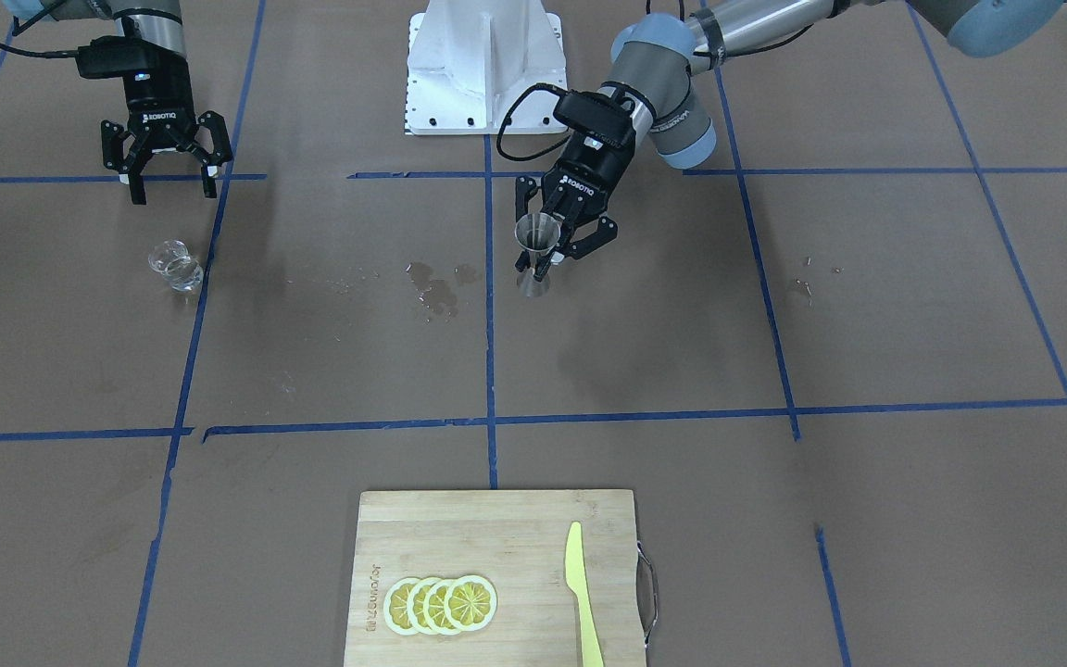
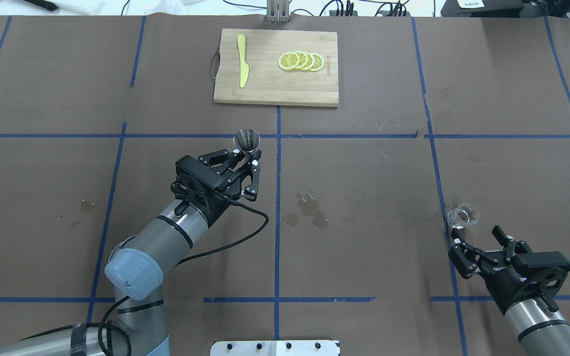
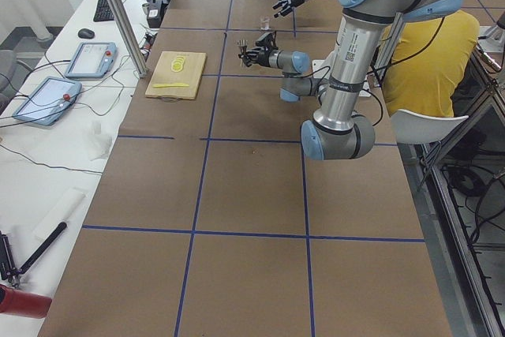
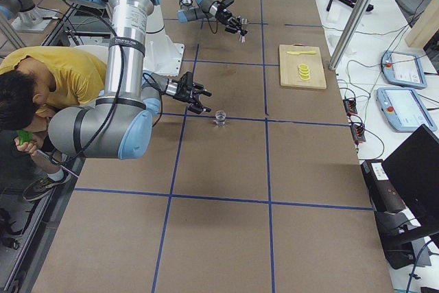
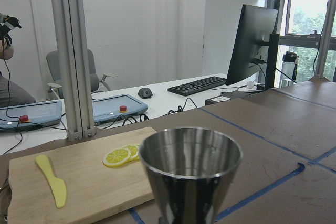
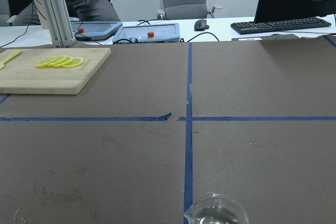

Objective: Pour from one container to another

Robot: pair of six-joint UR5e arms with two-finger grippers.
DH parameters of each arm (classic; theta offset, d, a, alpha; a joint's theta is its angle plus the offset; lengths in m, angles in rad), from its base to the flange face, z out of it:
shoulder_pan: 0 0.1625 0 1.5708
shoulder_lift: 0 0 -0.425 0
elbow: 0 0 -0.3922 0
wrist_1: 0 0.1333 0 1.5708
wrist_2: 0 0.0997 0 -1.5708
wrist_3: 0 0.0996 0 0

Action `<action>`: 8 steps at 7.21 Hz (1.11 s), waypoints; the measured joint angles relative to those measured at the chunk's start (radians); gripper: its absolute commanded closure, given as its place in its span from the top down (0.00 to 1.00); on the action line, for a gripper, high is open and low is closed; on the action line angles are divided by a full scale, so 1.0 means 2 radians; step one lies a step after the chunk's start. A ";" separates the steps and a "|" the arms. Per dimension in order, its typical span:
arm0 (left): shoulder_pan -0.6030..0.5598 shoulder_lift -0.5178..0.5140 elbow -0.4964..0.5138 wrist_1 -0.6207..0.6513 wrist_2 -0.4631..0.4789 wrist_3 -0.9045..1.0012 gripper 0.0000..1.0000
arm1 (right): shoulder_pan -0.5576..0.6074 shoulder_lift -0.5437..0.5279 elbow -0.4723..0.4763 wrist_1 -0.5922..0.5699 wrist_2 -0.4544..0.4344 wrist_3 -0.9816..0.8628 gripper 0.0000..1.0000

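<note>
The steel jigger point(image 1: 537, 232) is held upright near the table's centre line, its base above the table surface. My left gripper point(image 1: 545, 261) reaches in from behind, its fingers drawn close at the jigger's narrow waist, shut on it. In the overhead view the jigger point(image 2: 246, 139) shows just beyond the left gripper point(image 2: 249, 158). Its cup fills the left wrist view point(image 5: 189, 166). The clear glass cup point(image 1: 177, 264) stands alone on the table, also visible in the overhead view point(image 2: 463, 216). My right gripper point(image 2: 478, 243) hangs open just behind it, not touching.
A bamboo cutting board point(image 2: 275, 89) lies at the far edge with lemon slices point(image 2: 301, 61) and a yellow knife point(image 2: 242, 66). Wet spots point(image 2: 309, 210) mark the brown paper mid-table. The white robot base point(image 1: 484, 74) sits at the near edge.
</note>
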 measured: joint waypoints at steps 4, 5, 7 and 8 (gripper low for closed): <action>-0.001 -0.007 0.005 0.000 -0.002 -0.002 0.00 | -0.004 0.014 -0.062 0.000 -0.055 0.021 1.00; -0.001 -0.008 0.005 -0.001 -0.002 -0.002 0.00 | -0.004 0.021 -0.081 0.002 -0.061 0.021 1.00; -0.001 -0.008 0.005 -0.001 -0.002 -0.003 0.00 | -0.004 0.038 -0.097 0.004 -0.066 0.021 1.00; -0.001 -0.008 0.005 -0.001 -0.002 -0.003 0.00 | -0.005 0.044 -0.100 0.004 -0.067 0.021 1.00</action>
